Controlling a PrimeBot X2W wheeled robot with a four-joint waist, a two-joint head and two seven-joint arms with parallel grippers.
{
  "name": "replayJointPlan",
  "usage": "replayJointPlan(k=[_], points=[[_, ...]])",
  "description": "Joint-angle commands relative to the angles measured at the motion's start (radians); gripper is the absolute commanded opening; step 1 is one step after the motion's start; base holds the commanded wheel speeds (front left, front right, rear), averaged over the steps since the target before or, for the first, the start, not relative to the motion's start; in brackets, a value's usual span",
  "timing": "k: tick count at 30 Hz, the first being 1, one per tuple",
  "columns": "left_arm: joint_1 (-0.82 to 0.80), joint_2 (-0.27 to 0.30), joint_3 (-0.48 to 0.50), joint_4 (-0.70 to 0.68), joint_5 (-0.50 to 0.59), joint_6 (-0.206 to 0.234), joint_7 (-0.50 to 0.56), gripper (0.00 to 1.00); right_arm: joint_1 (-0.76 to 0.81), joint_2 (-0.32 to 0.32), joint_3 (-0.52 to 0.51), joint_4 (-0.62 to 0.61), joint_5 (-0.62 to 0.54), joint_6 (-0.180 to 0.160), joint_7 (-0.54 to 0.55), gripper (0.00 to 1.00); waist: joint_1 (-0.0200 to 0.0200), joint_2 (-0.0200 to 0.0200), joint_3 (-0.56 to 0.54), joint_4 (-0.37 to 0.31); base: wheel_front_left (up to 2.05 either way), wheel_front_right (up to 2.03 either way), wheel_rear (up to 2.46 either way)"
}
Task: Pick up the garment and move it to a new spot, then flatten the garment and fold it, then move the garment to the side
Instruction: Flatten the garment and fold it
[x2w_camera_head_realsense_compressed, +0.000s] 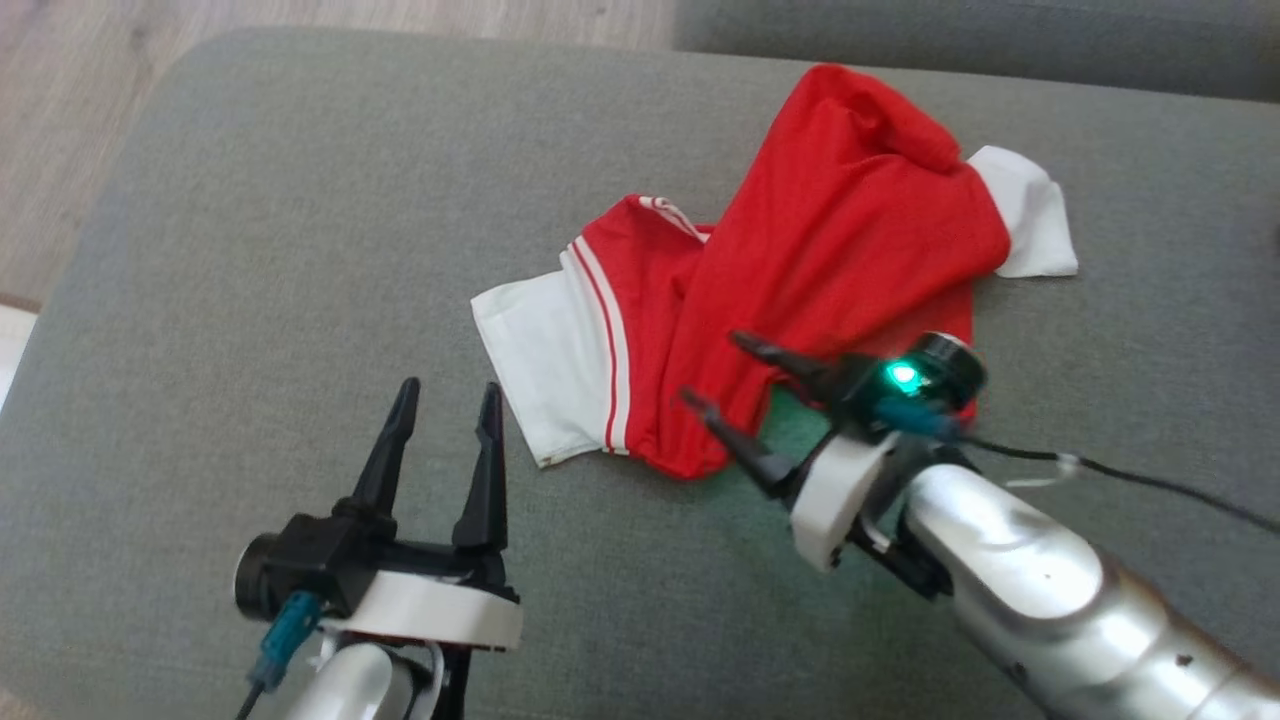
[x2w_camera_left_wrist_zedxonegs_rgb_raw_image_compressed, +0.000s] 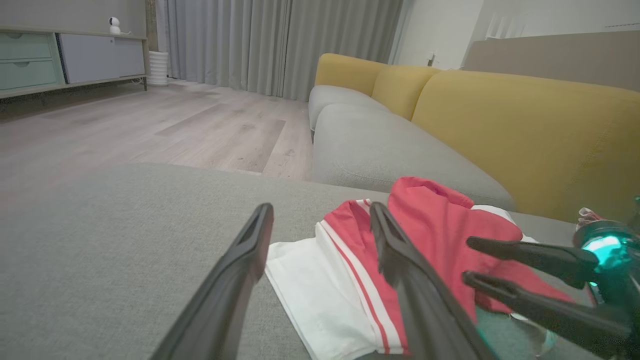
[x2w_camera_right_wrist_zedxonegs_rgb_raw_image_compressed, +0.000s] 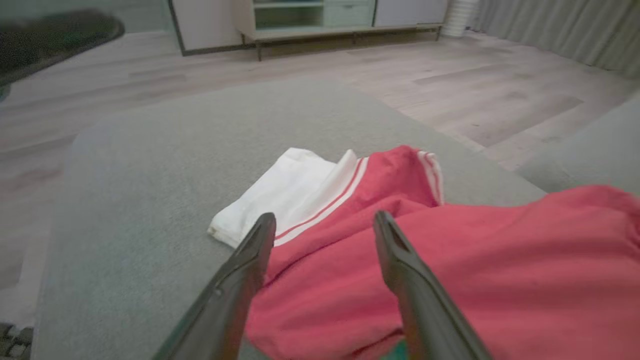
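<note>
A red garment (x2w_camera_head_realsense_compressed: 830, 250) with white sleeves and white stripes lies crumpled on the grey cushion (x2w_camera_head_realsense_compressed: 300, 250), right of centre. One white sleeve (x2w_camera_head_realsense_compressed: 545, 365) points left, another pokes out at the far right. My right gripper (x2w_camera_head_realsense_compressed: 715, 375) is open, its fingers spread over the garment's near red edge (x2w_camera_right_wrist_zedxonegs_rgb_raw_image_compressed: 350, 280) with nothing clamped. My left gripper (x2w_camera_head_realsense_compressed: 445, 400) stands open over bare cushion, just left of the near white sleeve (x2w_camera_left_wrist_zedxonegs_rgb_raw_image_compressed: 320, 295). The left wrist view also catches the right gripper (x2w_camera_left_wrist_zedxonegs_rgb_raw_image_compressed: 467, 260) at its right side.
The cushion is a wide grey ottoman with wooden floor (x2w_camera_head_realsense_compressed: 80, 90) beyond its left edge. A grey and yellow sofa (x2w_camera_left_wrist_zedxonegs_rgb_raw_image_compressed: 450, 125) stands behind it. A low sideboard (x2w_camera_right_wrist_zedxonegs_rgb_raw_image_compressed: 310, 20) lines the far wall. A black cable (x2w_camera_head_realsense_compressed: 1150, 480) trails from my right wrist.
</note>
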Motion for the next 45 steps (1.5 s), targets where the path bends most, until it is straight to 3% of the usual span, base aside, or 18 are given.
replayJointPlan(k=[1, 13, 21, 30, 45], points=[[-0.024, 0.020, 0.043, -0.021, -0.005, -0.004, -0.003, 1.00, 0.035, 0.020, -0.054, -0.020, -0.012, 0.007, -0.023, 1.00, 0.0000, -0.0001, -0.013, -0.012, 0.00, 0.00, 0.00], [0.005, 0.012, 0.076, 0.071, -0.052, -0.017, -0.030, 1.00, 0.318, 0.154, -0.603, -0.127, -0.221, 0.007, -0.077, 1.00, 0.0000, -0.0001, -0.092, -0.056, 0.00, 0.00, 0.00], [0.053, -0.002, 0.093, 0.120, -0.063, -0.032, -0.051, 1.00, 0.512, 0.220, -0.822, -0.278, -0.342, 0.007, -0.065, 1.00, 0.0000, -0.0001, -0.120, -0.060, 0.00, 0.00, 0.00], [0.077, -0.008, 0.120, 0.131, -0.049, -0.042, -0.058, 1.00, 0.634, 0.224, -0.882, -0.387, -0.283, 0.007, -0.045, 1.00, 0.0000, -0.0001, -0.134, -0.067, 0.00, 0.00, 0.00], [0.086, -0.019, 0.121, 0.166, -0.037, -0.060, -0.059, 1.00, 0.657, 0.224, -0.883, -0.404, -0.262, 0.007, -0.027, 1.00, 0.0000, -0.0001, -0.141, -0.066, 0.00, 0.00, 0.00]])
